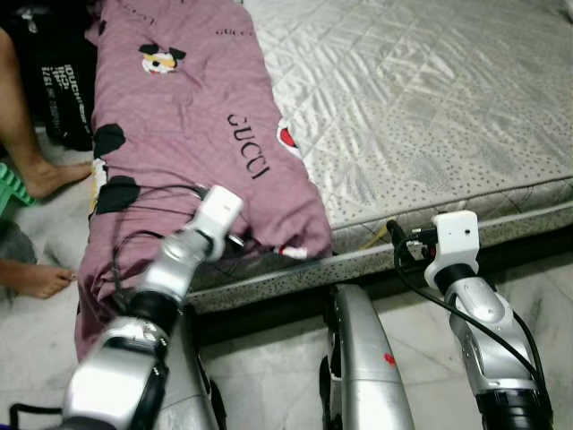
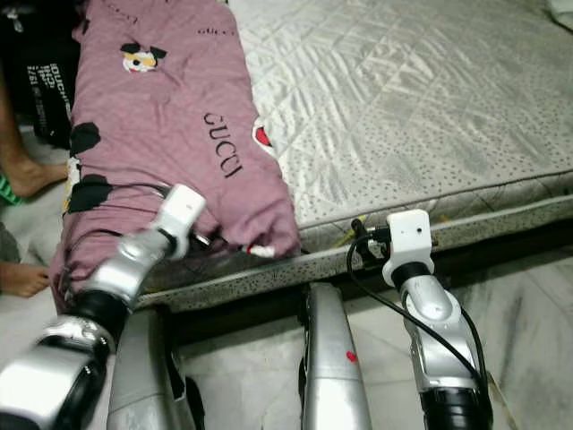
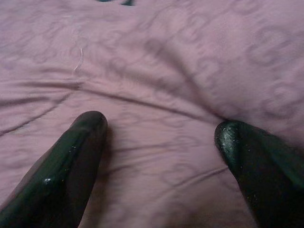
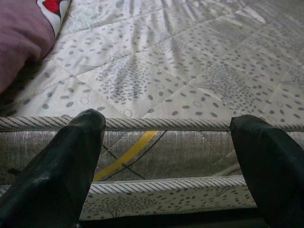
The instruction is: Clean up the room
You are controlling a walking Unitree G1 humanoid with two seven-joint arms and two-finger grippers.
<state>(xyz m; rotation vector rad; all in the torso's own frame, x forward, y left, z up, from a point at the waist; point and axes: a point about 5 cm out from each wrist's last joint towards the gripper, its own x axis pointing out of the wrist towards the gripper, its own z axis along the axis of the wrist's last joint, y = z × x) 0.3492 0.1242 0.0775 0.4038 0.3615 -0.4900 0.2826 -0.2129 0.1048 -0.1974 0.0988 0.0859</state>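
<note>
Feet of a person (image 1: 49, 175) rest on the floor at far left. Next, a mauve blanket (image 1: 179, 116) drapes the mattress (image 1: 430, 98) edge; the left gripper (image 3: 159, 137) presses it, fingers spread. Further right, the right gripper (image 4: 166, 142) faces the mattress side, fingers apart, holding nothing.

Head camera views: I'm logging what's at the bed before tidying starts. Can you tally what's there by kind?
Mauve printed blanket: 1
Bare quilted mattress: 1
Robot grippers: 2, left gripper open on the blanket, right gripper open at the mattress edge
A person's bare feet: 2, on the floor beside the bed
Black bag with white lettering: 1
Total: 7
</note>
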